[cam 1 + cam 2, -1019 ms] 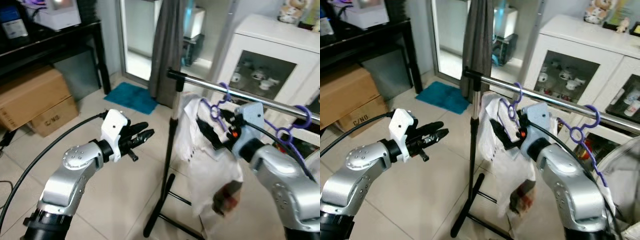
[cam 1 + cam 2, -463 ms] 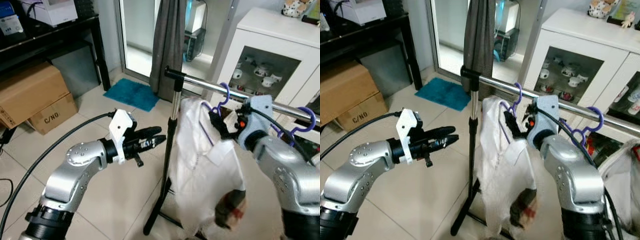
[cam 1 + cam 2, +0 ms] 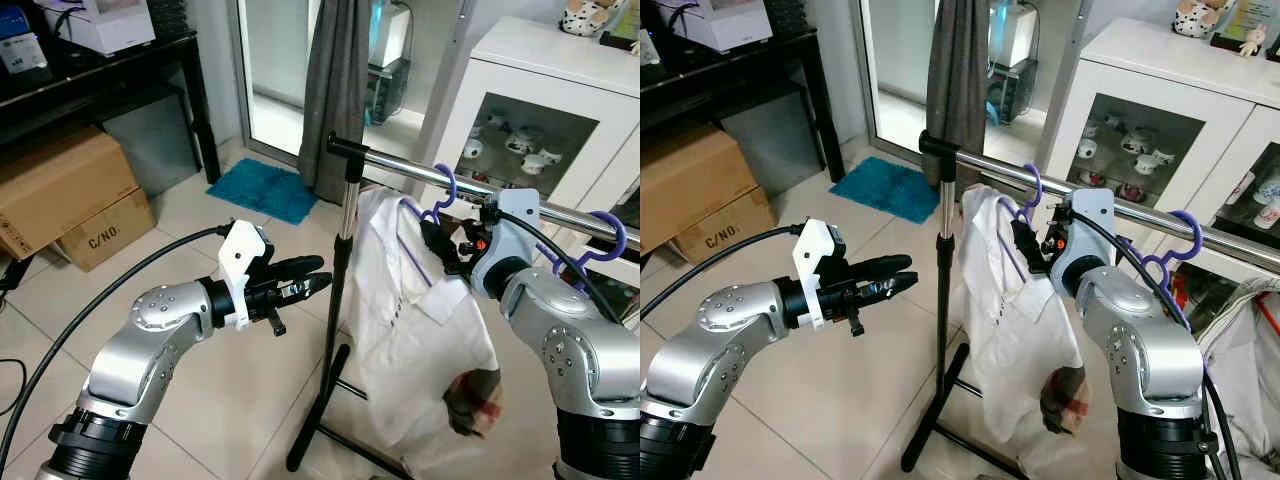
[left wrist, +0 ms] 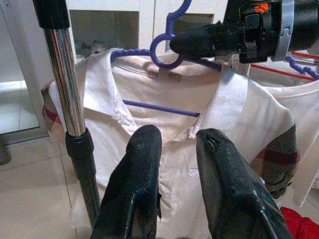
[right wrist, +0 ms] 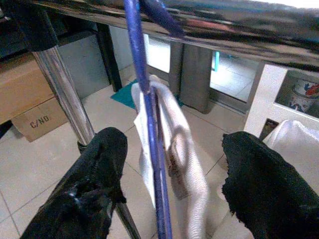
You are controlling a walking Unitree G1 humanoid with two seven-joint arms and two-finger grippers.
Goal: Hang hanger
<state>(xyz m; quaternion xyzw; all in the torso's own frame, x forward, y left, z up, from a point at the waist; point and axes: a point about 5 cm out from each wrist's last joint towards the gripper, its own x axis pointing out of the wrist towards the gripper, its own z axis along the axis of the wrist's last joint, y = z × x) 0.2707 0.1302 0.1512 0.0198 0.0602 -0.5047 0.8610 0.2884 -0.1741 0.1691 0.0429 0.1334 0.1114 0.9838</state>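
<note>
A purple hanger (image 3: 441, 196) carrying a white shirt (image 3: 410, 340) hangs by its hook on the chrome rail (image 3: 400, 166). My right gripper (image 3: 441, 246) is just under the rail at the hanger's neck. In the right wrist view its fingers (image 5: 94, 184) stand open, wide apart, with the hanger's purple stem (image 5: 144, 109) between them and touching neither. My left gripper (image 3: 310, 277) is held out left of the stand's pole (image 3: 335, 300), pointing at the shirt. Its fingertips (image 4: 142, 149) are open by a narrow gap and hold nothing.
A second purple hanger (image 3: 604, 232) hangs further right on the rail. Behind the rail are a white glass-door cabinet (image 3: 540, 100) and a grey curtain (image 3: 335, 90). Cardboard boxes (image 3: 70, 190), a black table (image 3: 100, 80) and a blue mat (image 3: 262, 190) lie to the left.
The shirt, bunched against my right gripper a second ago, has dropped and hangs straighter from the rail. The camera has shifted a little. My left gripper has edged nearer the pole.
</note>
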